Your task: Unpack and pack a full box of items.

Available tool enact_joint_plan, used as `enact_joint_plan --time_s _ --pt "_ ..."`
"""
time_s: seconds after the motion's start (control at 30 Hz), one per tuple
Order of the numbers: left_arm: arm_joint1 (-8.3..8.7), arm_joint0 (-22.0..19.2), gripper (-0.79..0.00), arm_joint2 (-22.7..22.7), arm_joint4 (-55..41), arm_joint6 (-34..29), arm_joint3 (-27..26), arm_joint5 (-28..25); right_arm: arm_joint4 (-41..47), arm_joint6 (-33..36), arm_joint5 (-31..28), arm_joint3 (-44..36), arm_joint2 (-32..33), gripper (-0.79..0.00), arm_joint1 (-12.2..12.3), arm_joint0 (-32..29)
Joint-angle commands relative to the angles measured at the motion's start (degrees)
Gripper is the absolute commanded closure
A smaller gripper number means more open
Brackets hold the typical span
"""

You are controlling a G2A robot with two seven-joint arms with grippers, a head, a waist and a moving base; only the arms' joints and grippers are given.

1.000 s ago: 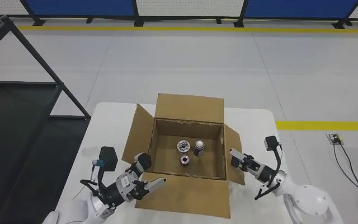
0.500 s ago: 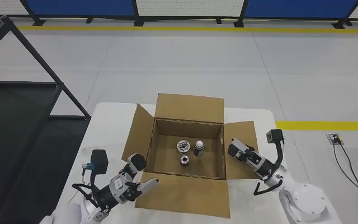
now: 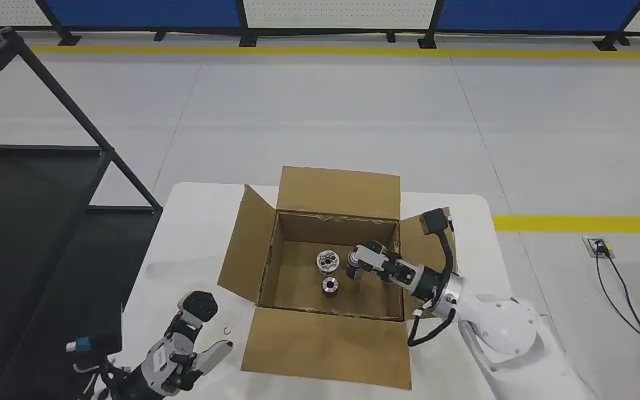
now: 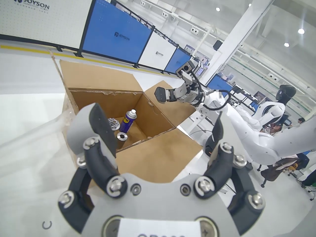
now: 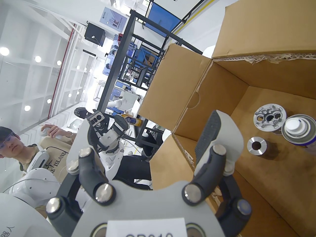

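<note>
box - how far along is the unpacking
Done: the flaps of the box are open. In hand: nothing yet; the right hand hangs open over the box beside the spray can, and the left hand is open near the front edge of the table. Left: the spray can, slotted disc and metal cylinder all sit inside, so unpacking and repacking are both ahead.

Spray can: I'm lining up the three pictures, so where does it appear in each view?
Top view: spray can upright on the floor of the box, near its middle.
Left wrist view: the can stands inside the box.
Right wrist view: the can, cap up, on the box floor.
Shared landmark: the perforated metal disc beside it.
</note>
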Motion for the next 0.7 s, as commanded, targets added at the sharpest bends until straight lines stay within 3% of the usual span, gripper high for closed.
enact_joint_plan --time_s 0.0,0.2,0.43,0.67 --pt "0.0 0.0 -0.785 0.0 0.1 0.0 0.0 0.0 0.0 0.0 0.0 0.0 0.0 -0.785 0.0 0.0" --pt "0.0 0.0 -0.785 0.0 0.1 0.0 0.0 0.0 2.3 2.7 -1.4 0.9 -1.9 -0.785 -0.2 0.7" --pt "-0.08 -0.5 -0.785 -0.3 -3.6 2.8 0.2 1.9 -17.1 1.2 4.8 2.4 -7.9 -0.785 -0.7 7.1" --pt "0.21 0.9 -0.785 -6.2 -13.1 4.4 2.6 0.2 -32.5 2.7 13.0 3.3 -13.0 -0.785 -1.1 11.2"
